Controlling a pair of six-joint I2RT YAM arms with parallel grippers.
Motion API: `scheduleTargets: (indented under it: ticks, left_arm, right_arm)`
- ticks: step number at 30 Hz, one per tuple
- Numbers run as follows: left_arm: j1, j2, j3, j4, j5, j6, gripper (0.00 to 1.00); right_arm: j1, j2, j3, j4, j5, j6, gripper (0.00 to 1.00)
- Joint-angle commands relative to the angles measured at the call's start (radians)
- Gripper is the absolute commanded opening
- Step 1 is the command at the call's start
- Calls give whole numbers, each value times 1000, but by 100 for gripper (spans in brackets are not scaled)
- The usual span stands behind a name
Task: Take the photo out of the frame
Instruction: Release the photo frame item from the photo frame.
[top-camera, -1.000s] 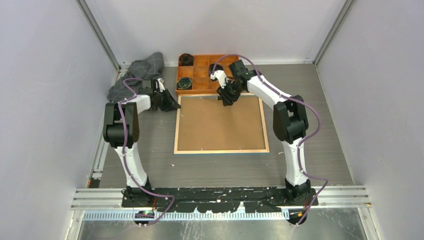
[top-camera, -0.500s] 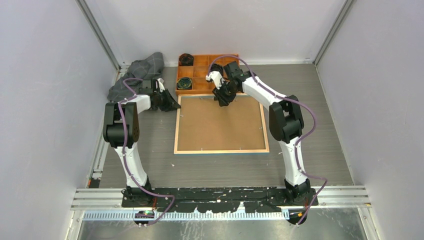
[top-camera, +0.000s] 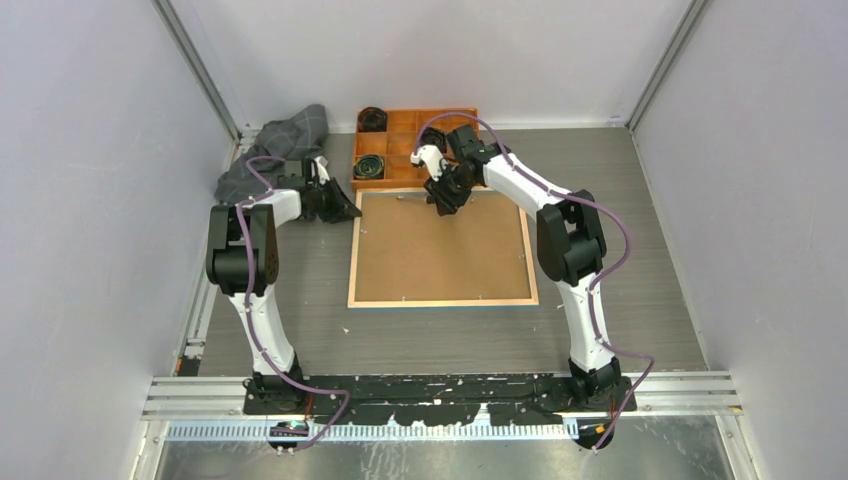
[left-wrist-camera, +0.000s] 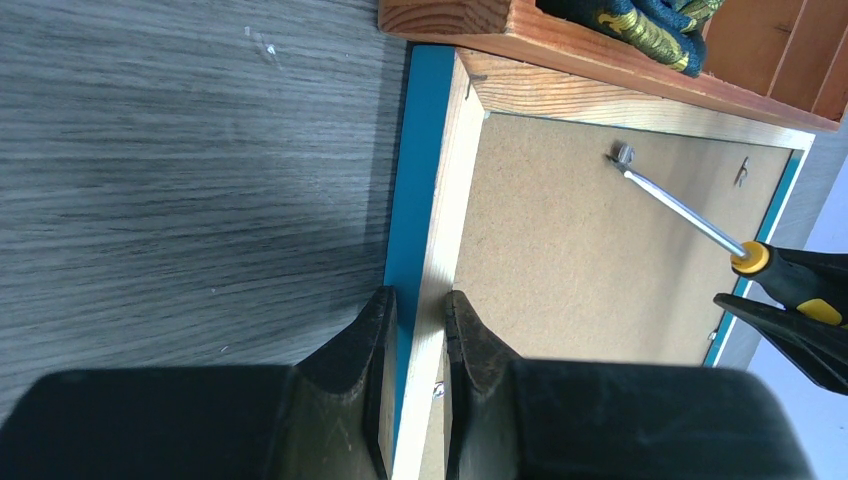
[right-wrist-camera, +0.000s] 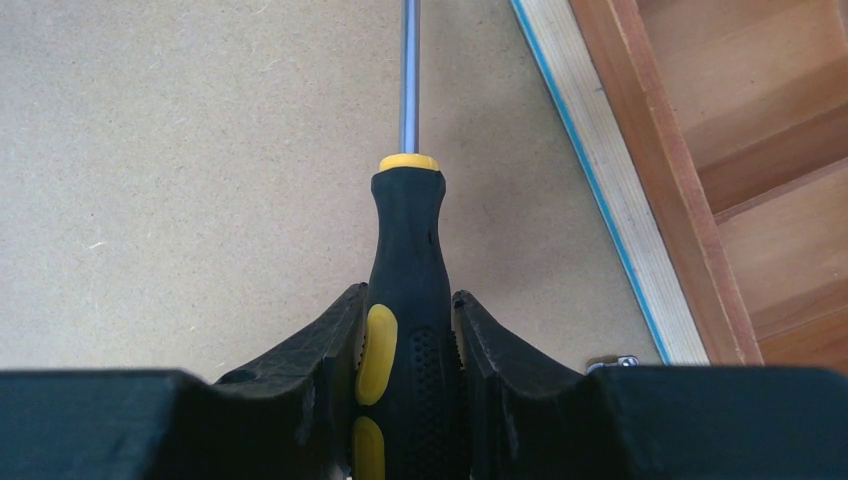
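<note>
The right gripper is clenched on the black-and-yellow handle of a screwdriver. The steel shaft reaches out over the brown backing board to a small metal retaining tab near the frame's far edge. The left gripper pinches the frame on its left rim close to the far-left corner, one finger on the blue border side and the other on the board side. A wooden compartment tray sits at the frame's far edge.

The tip could skid off the tab and gouge the board. Hard levering could also twist the frame out of the left pinch, which grips only one rim.

The photo is hidden. It presumably lies face-down under the board, inside the frame, beneath the right gripper and just inward of the left.
</note>
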Motion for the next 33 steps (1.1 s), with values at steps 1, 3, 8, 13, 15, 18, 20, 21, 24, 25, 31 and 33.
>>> scheduleTargets:
  ticks: [1,3,8,13,15,18,20,21,24,25,31,33]
  left_arm:
    - [-7,83,-14,-36,-76,-16,0]
    - [-7,83,-15,-36,-76,-16,0]
    - [-7,83,-15,-36,-76,-16,0]
    - [-6,84,-13,-36,-74,-15,1]
    - [-5,83,-13,-36,-74,-15,0]
    - [-5,84,-13,-36,-74,-16,1]
    - [-5,83,-13,-36,-74,-15,1]
    - [-5,84,-14,-36,-74,-15,0]
    - [-5,84,-15,-36,-74,-15,1]
    - [-5,84,-15,-36,-75,-15,1]
    - [-5,83,-15,-36,-76,-16,1]
    - [-5,83,-15,-36,-77,-16,0]
  right_arm:
    - [9,-87,-2,-8,-45,-17,1]
    - [10,-95,-12,-7,-38,-16,1]
    - [10,-109,-38,-7,-17,-19,1]
    - [10,-151,-92,4,-2,-24,1]
    - [10,-172,-119,9,6,-25,1]
    - [10,-213,-165,19,9,-30,1]
    - [10,-237,-188,23,8,-30,1]
    - [10,-248,-198,24,6,-29,0]
    - [11,-289,-236,32,-11,-8,1]
    - [11,-307,-257,42,-20,7,1]
    - [11,-454,-443,210,5,157,1]
    - [14,-497,-493,235,39,191,1]
